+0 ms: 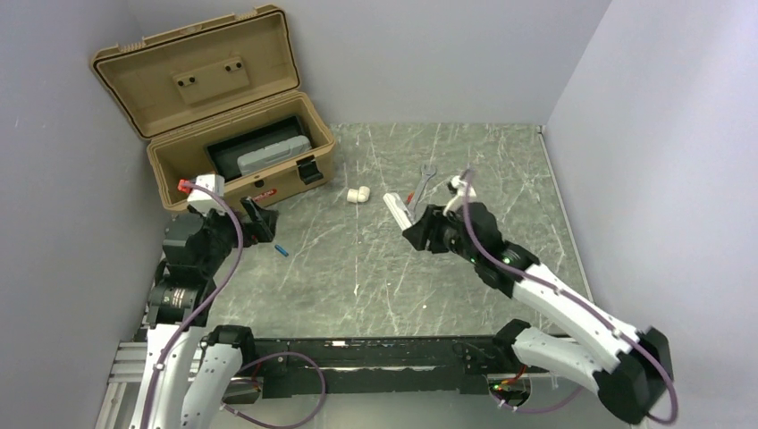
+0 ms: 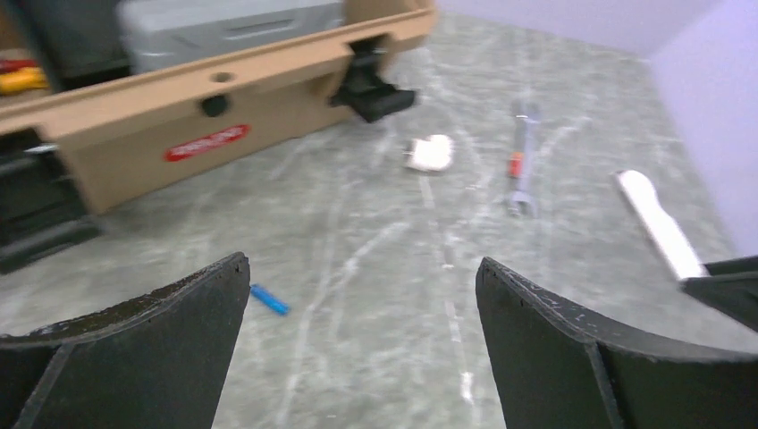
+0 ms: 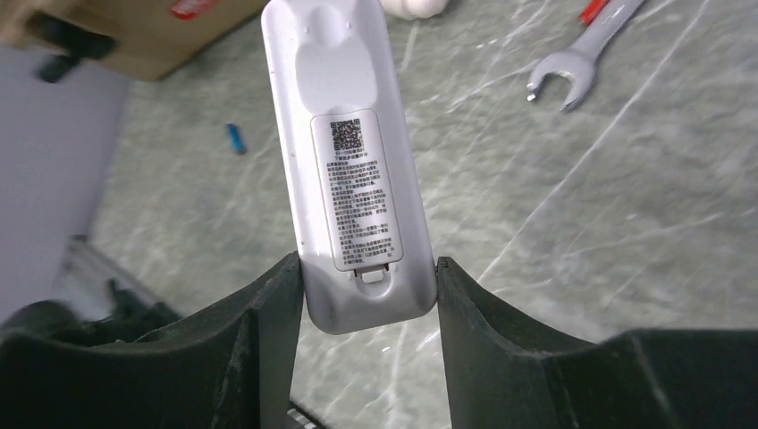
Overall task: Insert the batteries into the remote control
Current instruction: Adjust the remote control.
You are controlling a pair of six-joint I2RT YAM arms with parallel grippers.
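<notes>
- Remote control (image 1: 394, 210), top view: clamped in the right pincer (image 1: 413, 229), over a grey-green veined table (image 1: 375, 295). Pale lilac walls (image 1: 447, 54) enclose three sides. A tan toolbox (image 1: 223, 143) stands open beyond the left pincer (image 1: 259, 222).
- Left wrist view: jaws spread wide, holding nothing. The tabletop lies beneath, and a blue cylinder (image 2: 269, 299) is just ahead.
- Right wrist view: fingers (image 3: 259, 340) grip the remote control's near end, label side up. A wrench (image 3: 581, 49) lies ahead to the right.
</notes>
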